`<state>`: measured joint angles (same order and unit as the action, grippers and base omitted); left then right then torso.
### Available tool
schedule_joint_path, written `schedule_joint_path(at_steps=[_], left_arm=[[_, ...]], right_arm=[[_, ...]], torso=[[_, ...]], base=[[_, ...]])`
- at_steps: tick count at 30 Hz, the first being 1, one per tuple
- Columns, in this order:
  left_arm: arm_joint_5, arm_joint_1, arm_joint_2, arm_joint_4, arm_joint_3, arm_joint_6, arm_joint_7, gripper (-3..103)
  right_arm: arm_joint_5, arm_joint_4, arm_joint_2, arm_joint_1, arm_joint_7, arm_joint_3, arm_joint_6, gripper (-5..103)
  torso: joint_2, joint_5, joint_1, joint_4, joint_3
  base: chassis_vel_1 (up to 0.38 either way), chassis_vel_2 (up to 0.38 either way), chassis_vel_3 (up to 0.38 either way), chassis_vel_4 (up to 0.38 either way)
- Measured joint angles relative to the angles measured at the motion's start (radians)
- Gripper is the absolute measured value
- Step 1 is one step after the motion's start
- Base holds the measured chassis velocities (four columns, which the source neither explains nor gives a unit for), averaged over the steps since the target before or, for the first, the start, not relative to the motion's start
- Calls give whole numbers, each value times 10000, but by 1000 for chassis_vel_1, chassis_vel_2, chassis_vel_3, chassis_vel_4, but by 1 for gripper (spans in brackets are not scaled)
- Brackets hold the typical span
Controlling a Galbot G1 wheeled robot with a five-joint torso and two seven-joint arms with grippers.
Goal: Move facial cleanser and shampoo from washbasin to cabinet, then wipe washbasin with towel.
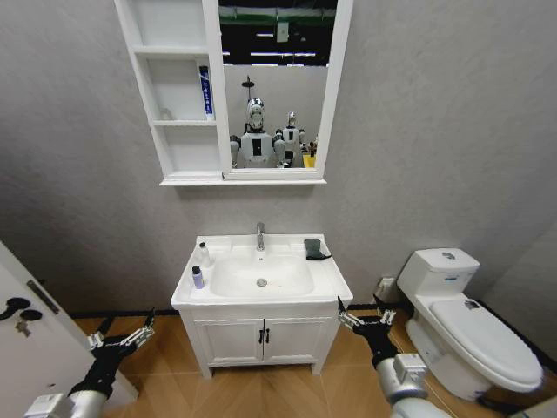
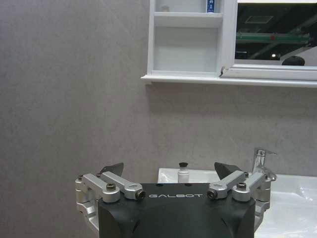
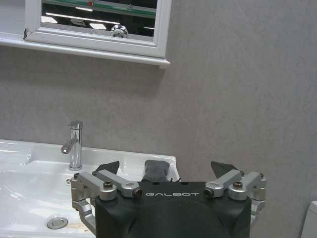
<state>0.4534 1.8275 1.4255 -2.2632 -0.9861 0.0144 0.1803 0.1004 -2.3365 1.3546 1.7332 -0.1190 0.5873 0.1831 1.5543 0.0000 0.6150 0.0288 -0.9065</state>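
Observation:
The white washbasin sits on its vanity straight ahead. On its left rim stand a white bottle with a dark cap and a smaller purple bottle; I cannot tell which is the facial cleanser and which the shampoo. The dark towel lies folded on the back right rim. The cabinet hangs above on the wall. My left gripper is open, low, left of the vanity. My right gripper is open, low, at the vanity's right corner.
A blue tube stands on the cabinet's middle shelf, beside the mirror. The chrome tap rises at the basin's back. A toilet stands to the right and a door to the left. Wooden floor lies between.

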Motion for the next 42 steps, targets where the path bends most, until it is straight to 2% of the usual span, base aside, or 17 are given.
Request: schedule_joint_path(at_steps=[5,16,34,40,42], left_arm=[[-127,-112,-18,76,242,-31,-68,100],[-137,-159,-81,203,236,-78,-44,100],[-93,-25,53,379,157,-337,56,100],[-519,-599,162,819,710,93,-1,100],[-533,-1013,65,1223,956,533,-18,100]], right_arm=[[-9,72,33,-59,37,-6,-302,100],[-357,38,69,-4,609,38,-280,100],[-447,93,115,52,602,-85,-152,100],[-404,230,136,-70,417,-100,-152,100],[-297,236,116,-169,368,-35,-151,100]], torso=[[4,0,-7,0,3],[1,0,3,0,0],[-5,1,16,-2,-4],[2,1,-2,-1,1],[2,1,-2,0,1]], base=[[17,-21,-24,10],[0,0,0,0],[-87,89,86,-84],[26,-19,-23,19],[0,0,0,0]])
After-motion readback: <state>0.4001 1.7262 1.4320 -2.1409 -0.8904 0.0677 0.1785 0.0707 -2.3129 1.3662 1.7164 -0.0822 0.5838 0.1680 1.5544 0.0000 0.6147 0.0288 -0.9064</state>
